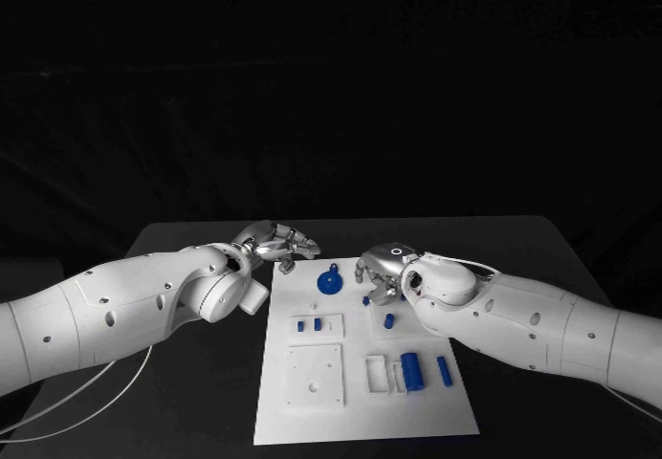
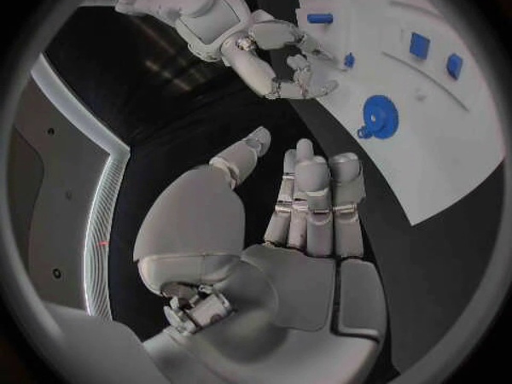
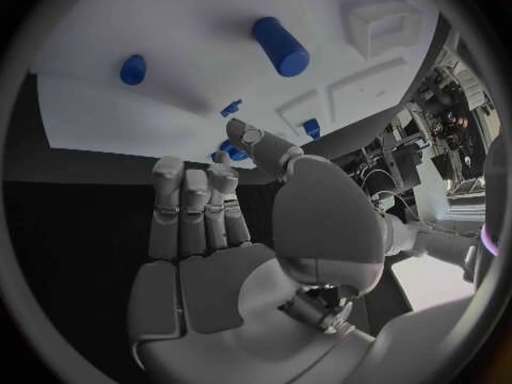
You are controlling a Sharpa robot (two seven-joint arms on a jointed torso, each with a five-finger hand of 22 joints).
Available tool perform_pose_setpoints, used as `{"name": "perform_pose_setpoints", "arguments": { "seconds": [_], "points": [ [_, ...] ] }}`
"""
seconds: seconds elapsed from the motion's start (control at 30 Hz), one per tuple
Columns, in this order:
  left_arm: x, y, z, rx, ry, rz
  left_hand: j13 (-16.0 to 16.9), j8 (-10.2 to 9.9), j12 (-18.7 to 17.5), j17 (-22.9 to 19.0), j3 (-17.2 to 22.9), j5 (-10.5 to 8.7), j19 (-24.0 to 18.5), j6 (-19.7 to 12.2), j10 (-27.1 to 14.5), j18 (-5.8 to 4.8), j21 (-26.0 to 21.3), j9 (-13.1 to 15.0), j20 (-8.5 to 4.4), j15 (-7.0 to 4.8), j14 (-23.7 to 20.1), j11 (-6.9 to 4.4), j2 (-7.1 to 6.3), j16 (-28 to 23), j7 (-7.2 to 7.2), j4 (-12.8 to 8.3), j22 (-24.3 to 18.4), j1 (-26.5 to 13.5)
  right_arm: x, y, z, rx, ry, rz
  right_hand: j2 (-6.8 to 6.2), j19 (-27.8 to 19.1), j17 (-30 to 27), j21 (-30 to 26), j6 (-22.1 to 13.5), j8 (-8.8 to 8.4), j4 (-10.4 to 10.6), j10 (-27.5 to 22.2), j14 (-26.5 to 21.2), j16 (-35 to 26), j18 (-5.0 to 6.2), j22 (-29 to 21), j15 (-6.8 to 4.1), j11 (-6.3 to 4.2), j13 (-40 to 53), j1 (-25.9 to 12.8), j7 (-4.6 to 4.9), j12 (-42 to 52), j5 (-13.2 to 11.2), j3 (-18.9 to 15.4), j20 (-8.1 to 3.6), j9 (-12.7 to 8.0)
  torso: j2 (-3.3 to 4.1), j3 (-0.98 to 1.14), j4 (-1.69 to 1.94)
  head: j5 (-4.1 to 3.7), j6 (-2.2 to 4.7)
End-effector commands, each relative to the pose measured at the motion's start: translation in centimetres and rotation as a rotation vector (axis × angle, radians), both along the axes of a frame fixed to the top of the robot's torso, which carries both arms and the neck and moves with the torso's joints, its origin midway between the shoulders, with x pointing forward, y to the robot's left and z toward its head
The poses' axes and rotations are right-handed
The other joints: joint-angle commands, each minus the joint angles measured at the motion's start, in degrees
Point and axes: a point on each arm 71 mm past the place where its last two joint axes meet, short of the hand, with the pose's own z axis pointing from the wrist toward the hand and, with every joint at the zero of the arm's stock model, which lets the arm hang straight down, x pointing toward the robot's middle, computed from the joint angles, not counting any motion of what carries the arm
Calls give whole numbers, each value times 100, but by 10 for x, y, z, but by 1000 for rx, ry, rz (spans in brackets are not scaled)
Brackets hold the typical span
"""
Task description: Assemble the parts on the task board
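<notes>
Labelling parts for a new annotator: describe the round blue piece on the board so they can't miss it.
Find the white task board mid-table. At its far end, between the two hands, lies the round blue part. It is a flat disc with a small tab, while the other blue parts are cylinders or small blocks.

We see the task board [image 1: 362,421] lying in the middle of the table [image 1: 552,239], running from near the robot toward the far side. At its far end a round part [image 1: 331,282] lies between the left hand [image 1: 276,243] and the right hand [image 1: 380,268], which hover over the board's 2 far corners. 2 small parts [image 1: 311,326] stand in a raised block on the board's left. Nearer us, on the right, a cylinder [image 1: 412,371] lies beside a slim bar [image 1: 444,371].
</notes>
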Motion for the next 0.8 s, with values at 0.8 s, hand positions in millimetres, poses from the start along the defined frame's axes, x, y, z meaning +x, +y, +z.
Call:
{"name": "perform_pose_setpoints", "arguments": {
  "seconds": [0.8],
  "points": [
    [-2,-7,2,-6,-18,-32,26,4,-90,22,4,6,38,-14,207,260,-21,-13,-94,9,35,38,65,-45,17,-28,-3,24,1,8,-17,-117,-8,132,196,-14,14,70,597,414,-22,24,-28,132,245,63,-43,-55,-10,-29,-23,116,-234,-339,-21,194,0,2,1,41,-96]
  ]
}}
